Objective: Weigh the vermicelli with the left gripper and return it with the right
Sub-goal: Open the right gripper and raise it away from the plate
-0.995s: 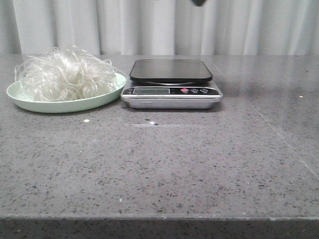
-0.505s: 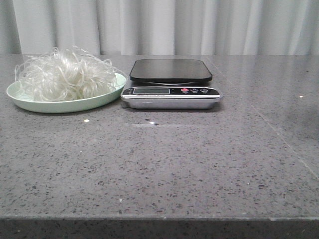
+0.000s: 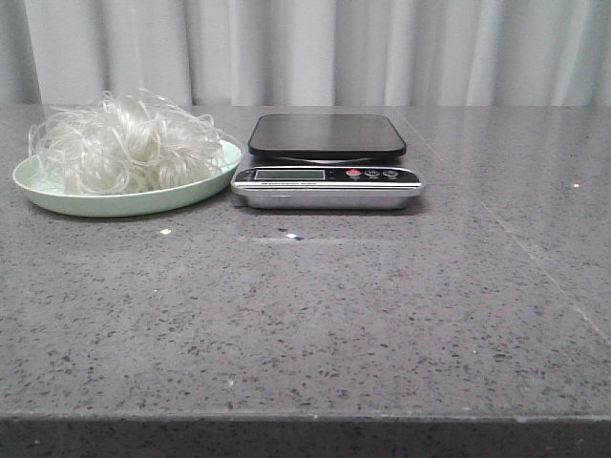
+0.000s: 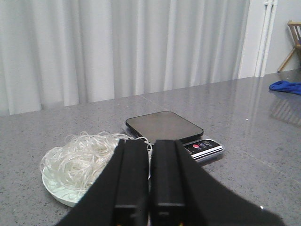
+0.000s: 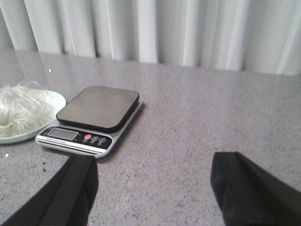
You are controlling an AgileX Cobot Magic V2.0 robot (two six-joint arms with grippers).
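Observation:
The vermicelli (image 3: pixel 126 143) is a fluffy white clump lying in a pale green plate (image 3: pixel 57 198) at the table's left. It also shows in the left wrist view (image 4: pixel 80 157) and the right wrist view (image 5: pixel 19 110). The scale (image 3: pixel 327 160), silver with a bare black platform, stands just right of the plate. My left gripper (image 4: pixel 149 146) is shut and empty, back from the plate and scale. My right gripper (image 5: pixel 153 174) is open and empty over bare table, to the right of the scale (image 5: pixel 91 120). Neither gripper shows in the front view.
Grey curtains hang behind the grey speckled table (image 3: pixel 382 305). A blue cloth (image 4: pixel 287 86) lies on the far side of the table in the left wrist view. A small white crumb (image 3: pixel 165 231) lies in front of the plate.
A dark part seen at the top edge of the front view earlier has gone out of view. The vermicelli, plate and scale have not moved.

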